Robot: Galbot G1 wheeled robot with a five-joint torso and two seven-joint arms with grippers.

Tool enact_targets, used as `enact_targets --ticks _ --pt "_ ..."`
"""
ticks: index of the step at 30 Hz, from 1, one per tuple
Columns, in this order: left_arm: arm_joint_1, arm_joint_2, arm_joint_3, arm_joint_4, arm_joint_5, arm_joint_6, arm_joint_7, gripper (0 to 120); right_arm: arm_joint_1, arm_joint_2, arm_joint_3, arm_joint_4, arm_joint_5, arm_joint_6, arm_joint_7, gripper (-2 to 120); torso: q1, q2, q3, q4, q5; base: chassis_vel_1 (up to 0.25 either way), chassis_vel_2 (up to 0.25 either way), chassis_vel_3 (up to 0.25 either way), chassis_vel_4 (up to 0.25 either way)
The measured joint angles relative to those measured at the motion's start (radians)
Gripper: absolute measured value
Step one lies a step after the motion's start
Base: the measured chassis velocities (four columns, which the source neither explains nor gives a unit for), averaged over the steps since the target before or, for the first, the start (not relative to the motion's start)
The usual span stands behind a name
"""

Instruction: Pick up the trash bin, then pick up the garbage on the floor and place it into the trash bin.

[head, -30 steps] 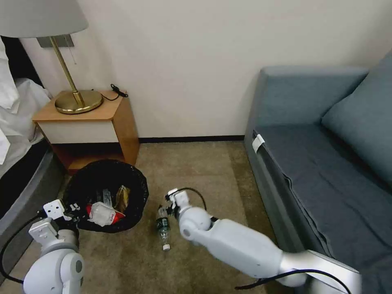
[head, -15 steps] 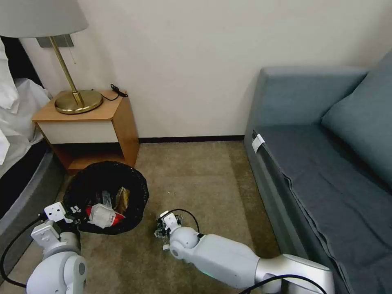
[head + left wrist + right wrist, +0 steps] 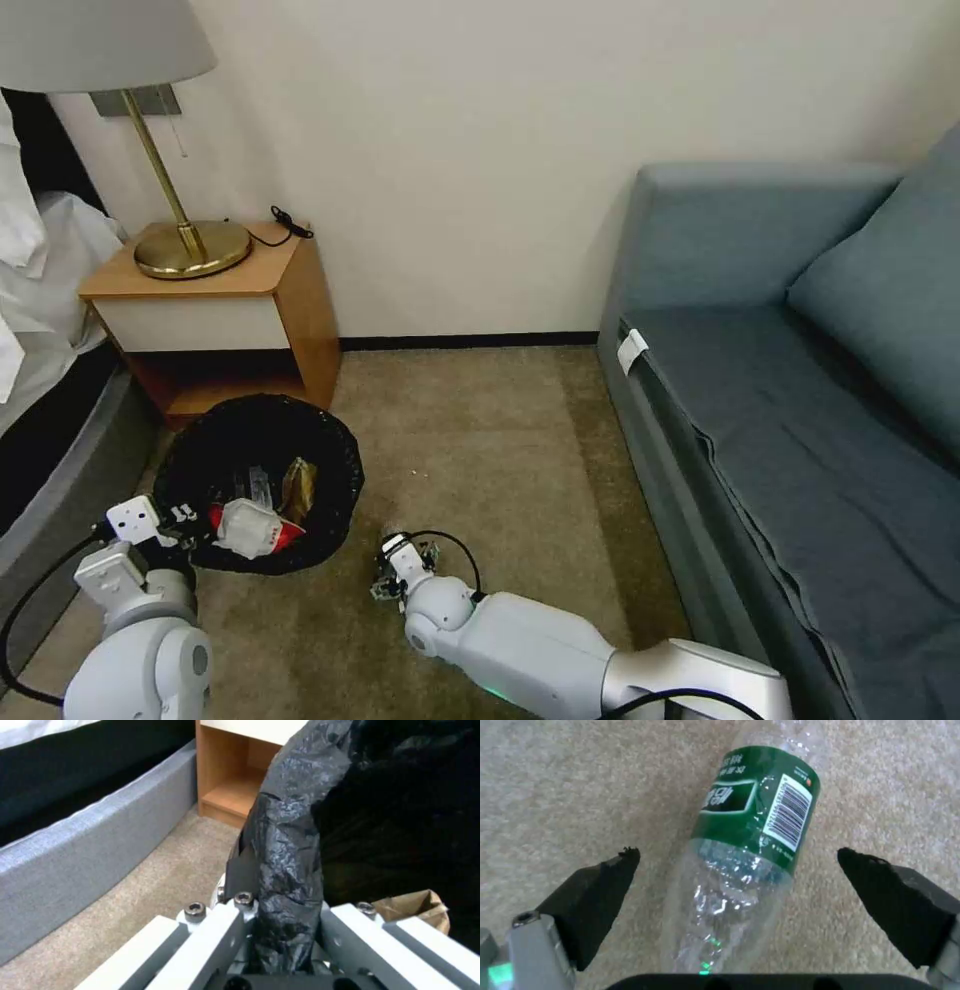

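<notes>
Bin [image 3: 262,440]: we are seeing it held up off the carpet [image 3: 480,440] just in front of the nightstand [image 3: 215,300], its black bag [image 3: 285,843] folded over the rim.
Inside the bin: we are seeing a red wrapper [image 3: 283,535], a crumpled white piece [image 3: 243,525] and a brown paper packet [image 3: 415,907] lying in it.
Left gripper [image 3: 280,930]: we are watching it clamping the bagged rim on the bin's near side, fingers pressed together on the plastic.
Bottle [image 3: 745,843]: we are seeing it lying on its side on the carpet, to the right of the bin and apart from it, green label facing up.
Right gripper [image 3: 737,870]: we are seeing it hanging low over the bottle, fingers [image 3: 600,885] spread wide, one on each side and not touching it.
Sofa [image 3: 800,400]: we are noting it well to the right of the bin.
</notes>
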Motion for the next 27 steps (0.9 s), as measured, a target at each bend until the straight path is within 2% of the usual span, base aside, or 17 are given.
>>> enact_targets --ticks 8,12,15,16,20,22,27 --pt "0.002 0.002 0.0 0.0 0.002 0.0 0.0 2 -0.007 0.019 0.021 -0.059 -0.047 0.023 -0.029 100 0.0 0.0 0.0 -0.0001 0.0 0.0 0.0 0.0 0.0" --pt "0.002 0.002 0.0 0.001 0.004 0.0 0.0 2 -0.01 0.022 0.028 -0.071 -0.056 0.028 -0.041 93 0.0 0.0 0.0 -0.0001 0.0 0.0 0.0 0.0 0.0" --pt "0.001 0.0 0.001 0.001 0.008 -0.001 0.001 2 -0.017 0.021 0.033 -0.08 -0.069 0.036 -0.053 78 0.0 0.0 0.0 -0.0001 0.0 0.0 0.0 0.0 0.0" --pt "0.001 0.0 0.001 0.001 0.008 -0.001 0.001 2 -0.017 0.021 0.033 -0.08 -0.069 0.036 -0.053 78 0.0 0.0 0.0 -0.0001 0.0 0.0 0.0 0.0 0.0" --pt "0.001 -0.001 0.001 0.0 0.01 -0.003 0.001 2 -0.026 0.012 0.039 -0.082 -0.083 0.044 -0.063 61 0.0 0.0 0.0 -0.0001 -0.0001 0.0 0.0 0.0 0.0" --pt "0.002 -0.004 0.001 -0.002 0.012 -0.004 0.002 2 -0.03 -0.005 0.043 -0.073 -0.092 0.053 -0.068 42 0.0 0.0 0.0 0.0 0.0001 0.0 0.0 0.0 0.0" --pt "0.003 -0.004 0.001 -0.003 0.012 -0.004 0.002 2 -0.03 -0.051 0.049 -0.013 -0.083 0.053 -0.059 31 0.0 0.0 0.0 -0.0001 0.0001 0.0 0.0 0.0 0.0"
